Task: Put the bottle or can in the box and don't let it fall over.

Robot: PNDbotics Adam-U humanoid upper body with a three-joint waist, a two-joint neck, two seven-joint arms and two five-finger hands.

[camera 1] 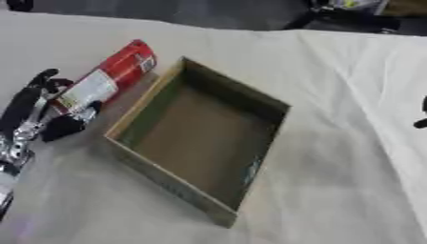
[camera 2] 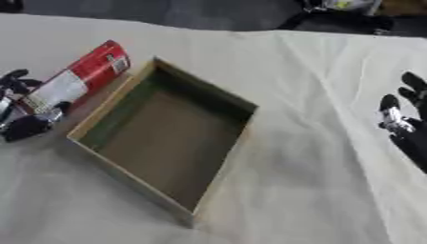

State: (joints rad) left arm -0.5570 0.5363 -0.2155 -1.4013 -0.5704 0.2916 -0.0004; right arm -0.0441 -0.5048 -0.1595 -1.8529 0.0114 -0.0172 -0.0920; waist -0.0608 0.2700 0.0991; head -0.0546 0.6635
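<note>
A red can with a white label (camera 1: pixel 108 78) leans aslant just left of the open cardboard box (camera 1: pixel 242 97), its top pointing toward the box's far left corner. My left hand (camera 1: pixel 29 112) comes in from the left edge, and its fingers (camera 1: pixel 43 78) and thumb (camera 1: pixel 68 126) are curled round the can's lower end. The box is shallow, brown inside, and holds nothing. At the right edge, my right hand (camera 2: pixel 404 121) rests open with fingers up, well away from the box.
A white cloth (camera 2: pixel 317 157) covers the table, with a fold running down its right side. Beyond the far table edge lie dark floor and dark equipment (camera 1: pixel 350 14).
</note>
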